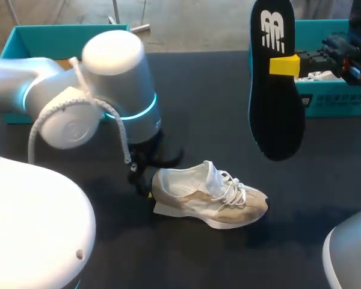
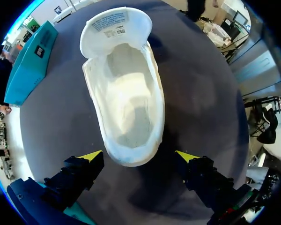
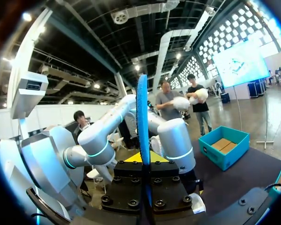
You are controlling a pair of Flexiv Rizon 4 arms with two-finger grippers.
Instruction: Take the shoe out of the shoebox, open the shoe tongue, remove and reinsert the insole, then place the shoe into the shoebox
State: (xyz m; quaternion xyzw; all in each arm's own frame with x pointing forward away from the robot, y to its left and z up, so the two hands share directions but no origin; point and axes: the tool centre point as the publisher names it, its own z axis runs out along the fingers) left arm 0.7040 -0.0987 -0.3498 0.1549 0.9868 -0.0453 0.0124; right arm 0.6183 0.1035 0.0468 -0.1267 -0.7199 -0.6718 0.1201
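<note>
A beige and white shoe (image 1: 210, 195) lies on the dark table, toe to the right. My left gripper (image 1: 145, 180) hangs at its heel. In the left wrist view the shoe (image 2: 126, 103) shows its bare inside, with the tongue folded forward. There my left gripper (image 2: 138, 157) stands open, one yellow tip on each side of the heel, apart from it. The black insole (image 1: 275, 90) hangs upright high over the table, and my right gripper (image 1: 284, 65) is shut on its edge. In the right wrist view the insole (image 3: 142, 117) stands edge-on between the fingers of my right gripper (image 3: 145, 158).
A teal shoebox part (image 1: 24, 42) stands at the back left, behind my left arm; it also appears as the teal box (image 2: 30, 61) and the teal box (image 3: 225, 146). Another teal box (image 1: 340, 99) sits at the back right, under my right arm.
</note>
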